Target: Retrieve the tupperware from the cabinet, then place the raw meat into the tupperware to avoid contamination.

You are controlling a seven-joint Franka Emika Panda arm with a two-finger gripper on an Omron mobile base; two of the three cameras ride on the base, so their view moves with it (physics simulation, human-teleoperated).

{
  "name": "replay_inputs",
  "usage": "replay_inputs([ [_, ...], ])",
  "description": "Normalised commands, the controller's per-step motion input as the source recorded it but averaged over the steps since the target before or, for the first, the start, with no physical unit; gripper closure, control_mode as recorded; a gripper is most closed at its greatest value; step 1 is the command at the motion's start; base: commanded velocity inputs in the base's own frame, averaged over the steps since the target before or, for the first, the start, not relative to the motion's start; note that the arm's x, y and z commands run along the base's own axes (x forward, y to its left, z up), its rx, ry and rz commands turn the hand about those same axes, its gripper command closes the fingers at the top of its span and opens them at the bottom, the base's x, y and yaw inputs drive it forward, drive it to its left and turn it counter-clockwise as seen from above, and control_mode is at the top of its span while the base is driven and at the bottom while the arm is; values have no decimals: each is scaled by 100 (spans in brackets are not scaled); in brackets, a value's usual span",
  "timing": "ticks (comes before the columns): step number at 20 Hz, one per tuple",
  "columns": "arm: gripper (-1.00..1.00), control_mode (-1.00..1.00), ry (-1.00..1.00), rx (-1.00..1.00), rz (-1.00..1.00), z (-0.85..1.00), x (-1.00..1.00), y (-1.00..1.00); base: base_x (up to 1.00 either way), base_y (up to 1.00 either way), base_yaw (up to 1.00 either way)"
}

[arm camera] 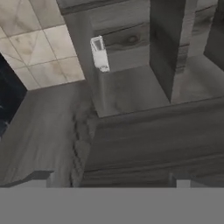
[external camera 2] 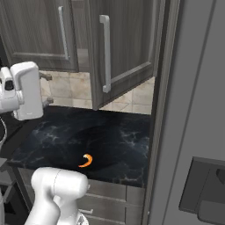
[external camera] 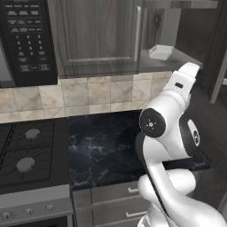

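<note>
The tupperware [external camera: 161,52], a small whitish translucent container, rests on the bottom shelf of the cabinet [external camera: 97,35], whose right door [external camera 2: 123,48] stands swung open. In the hand view the tupperware [arm camera: 99,53] shows small and far off, deep on the shelf. The raw meat [external camera 2: 86,161], a tiny orange crescent, lies on the dark marble counter [external camera 2: 110,136] near its front edge. My gripper [external camera 2: 46,88] is raised in front of the cabinet opening, below and short of the shelf. It is open, its fingertips [arm camera: 33,178] wide apart with nothing between them.
A black microwave [external camera: 26,40] hangs left of the cabinet, above a gas stove [external camera: 26,150]. Drawers [external camera: 115,199] sit under the counter. A tall grey panel [external camera 2: 193,110] closes off the right side. The open door with its long handle [external camera 2: 105,52] juts out over the counter.
</note>
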Motion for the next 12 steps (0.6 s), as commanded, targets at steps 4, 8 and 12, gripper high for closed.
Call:
replay_inputs([
  [4,-100,-100,1,1,-15,0,60,-52,0,0,0],
  [8,-100,-100,0,2,-19,0,44,-55,0,0,0],
  [12,-100,-100,0,0,-24,0,52,-38,0,0,0],
])
